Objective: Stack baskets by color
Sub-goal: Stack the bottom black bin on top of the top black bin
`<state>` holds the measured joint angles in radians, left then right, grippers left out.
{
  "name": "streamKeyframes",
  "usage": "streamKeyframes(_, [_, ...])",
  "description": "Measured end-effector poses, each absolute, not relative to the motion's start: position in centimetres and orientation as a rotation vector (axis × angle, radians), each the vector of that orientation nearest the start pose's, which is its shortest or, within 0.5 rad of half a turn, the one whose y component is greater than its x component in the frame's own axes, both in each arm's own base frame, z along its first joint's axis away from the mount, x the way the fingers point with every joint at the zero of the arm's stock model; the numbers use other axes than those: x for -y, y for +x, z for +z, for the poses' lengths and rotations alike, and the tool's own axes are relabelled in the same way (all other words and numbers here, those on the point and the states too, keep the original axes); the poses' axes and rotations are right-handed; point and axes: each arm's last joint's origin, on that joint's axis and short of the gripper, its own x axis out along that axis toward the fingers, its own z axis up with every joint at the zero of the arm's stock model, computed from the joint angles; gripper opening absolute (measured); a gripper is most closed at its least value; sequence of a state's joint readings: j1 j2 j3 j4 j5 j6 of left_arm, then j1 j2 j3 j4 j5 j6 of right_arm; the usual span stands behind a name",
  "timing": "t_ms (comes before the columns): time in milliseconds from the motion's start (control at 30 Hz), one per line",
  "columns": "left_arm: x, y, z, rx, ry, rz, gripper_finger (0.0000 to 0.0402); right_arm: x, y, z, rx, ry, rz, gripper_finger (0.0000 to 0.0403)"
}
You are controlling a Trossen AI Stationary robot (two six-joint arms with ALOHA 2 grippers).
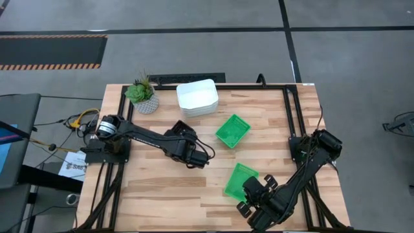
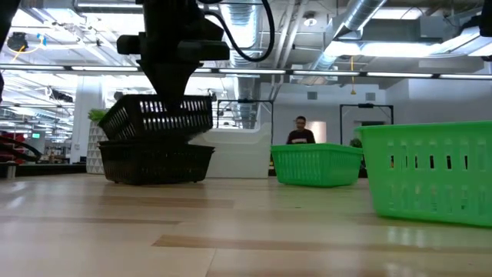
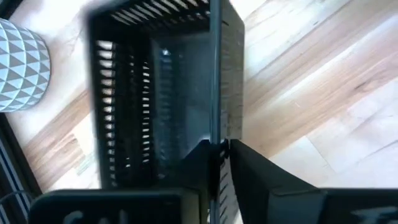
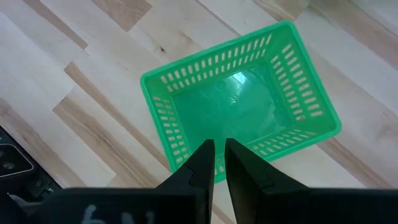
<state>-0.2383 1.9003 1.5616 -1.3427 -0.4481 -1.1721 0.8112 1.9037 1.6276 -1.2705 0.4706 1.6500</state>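
Grey concrete floor surrounds a pale wooden bench [image 1: 168, 194] framed by black rails. At the bench's far left corner stands a small potted plant [image 1: 143, 94] in a white patterned pot. Beside it, toward the middle of the far edge, sits a stack of white baskets [image 1: 197, 97]. The left arm reaches in from the left rail, and the left claw [image 3: 216, 149] pinches the side wall of a black mesh basket [image 2: 157, 117], its fingers [image 3: 249, 165] close together on either side of that wall. In the low view this basket hangs tilted over a second black basket [image 2: 156, 163] resting on the bench, its lower edge touching or nearly touching that one's rim. Right of the left arm, near the bench's middle, lies 1 green mesh basket [image 1: 232, 130], apart from everything else. Nearer the front, a second green basket [image 1: 240, 179] sits just ahead of the right claw [image 4: 218, 158], whose fingers are pressed nearly together over its near wall; whether they grip the wall I cannot tell. A person [image 2: 300, 131] stands in the room beyond.
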Motion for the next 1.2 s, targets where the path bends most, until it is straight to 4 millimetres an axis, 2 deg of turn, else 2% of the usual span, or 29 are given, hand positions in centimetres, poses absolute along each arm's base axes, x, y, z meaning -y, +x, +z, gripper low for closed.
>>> streamKeyframes(367, [6.8, 33.0, 23.7, -1.281, -0.292, 1.045, 0.0121, -25.3, 25.8, 25.0, -1.011, 0.504, -0.708, 0.0063])
streamKeyframes(467, [6.7, 32.6, 23.8, -1.303, -0.282, 1.089, 0.0129, -25.3, 25.8, 25.0, -1.011, 0.504, -0.708, 0.0063])
streamKeyframes(567, [6.7, 33.0, 23.7, -1.275, -0.301, 1.058, 0.0129, -25.2, 25.8, 25.0, -1.011, 0.504, -0.708, 0.0063])
streamKeyframes(667, [6.8, 33.5, 24.1, -1.262, -0.284, 1.013, 0.0121, -25.2, 25.8, 25.0, -1.011, 0.502, -0.708, 0.0063])
streamKeyframes(800, [6.6, 33.3, 25.0, -1.255, -0.262, 1.046, 0.0107, -25.2, 25.8, 25.0, -1.011, 0.503, -0.708, 0.0063])
streamKeyframes(967, [7.2, 34.5, 25.1, -1.191, -0.295, 0.937, 0.0062, -25.3, 25.8, 25.1, -1.010, 0.504, -0.708, 0.0063])
streamKeyframes(1100, [7.0, 34.8, 23.9, -1.179, -0.290, 0.908, 0.0010, -25.3, 25.8, 25.0, -1.009, 0.509, -0.705, 0.0063])
streamKeyframes(1200, [6.0, 34.4, 22.6, -1.194, -0.286, 0.969, 0.0007, -25.4, 25.9, 25.1, -1.003, 0.521, -0.696, 0.0063])
